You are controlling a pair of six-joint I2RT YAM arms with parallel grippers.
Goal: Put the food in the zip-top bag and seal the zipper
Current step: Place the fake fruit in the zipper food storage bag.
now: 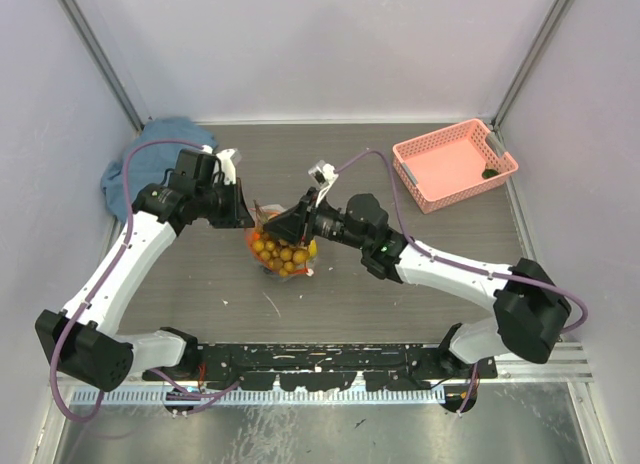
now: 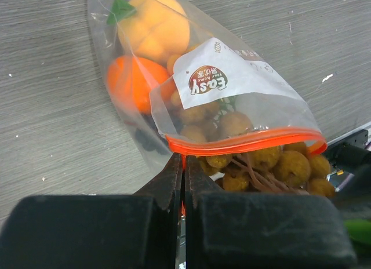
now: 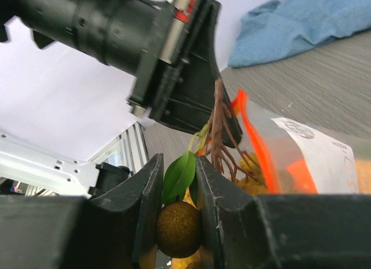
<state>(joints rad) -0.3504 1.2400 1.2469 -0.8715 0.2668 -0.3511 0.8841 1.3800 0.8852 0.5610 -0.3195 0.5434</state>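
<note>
**Two pincers, one zip-top bag, seen from my remote station.**

- **Left pincer:** My left pincer [image 2: 183, 164] has its fingers pressed flat together, no gap. They pinch one end of the single orange-red zipper [image 2: 249, 140].
- **Bag:** The zip-top bag [image 2: 232, 101] stretches away ahead of those fingertips, lying on the grey table [image 2: 52, 106]. It carries one white label [image 2: 223, 77].
- **Fruit in the bag:** Farther ahead, inside the bag, I count one peach-coloured fruit with a green leaf [image 2: 153, 25] and one orange fruit [image 2: 130, 80]. Whether a yellow one hides behind the label I cannot tell.
- **Grapes:** One bunch of olive-brown grapes [image 2: 272, 164] sits at the bag's mouth, just right of the left fingertips. Some grapes show through the plastic, and others lie on my side of the zipper.
- **Right pincer:** My right pincer [image 3: 177, 164] is narrowly parted and clamped on that bunch, with one leaf [image 3: 181, 173] and one grape [image 3: 179, 228] between its fingers.
- **From above:** The two pincers face each other across the bag. One pink basket [image 1: 455, 164] lies well behind the right pincer, and one blue cloth [image 1: 150, 164] lies behind the left.
</note>
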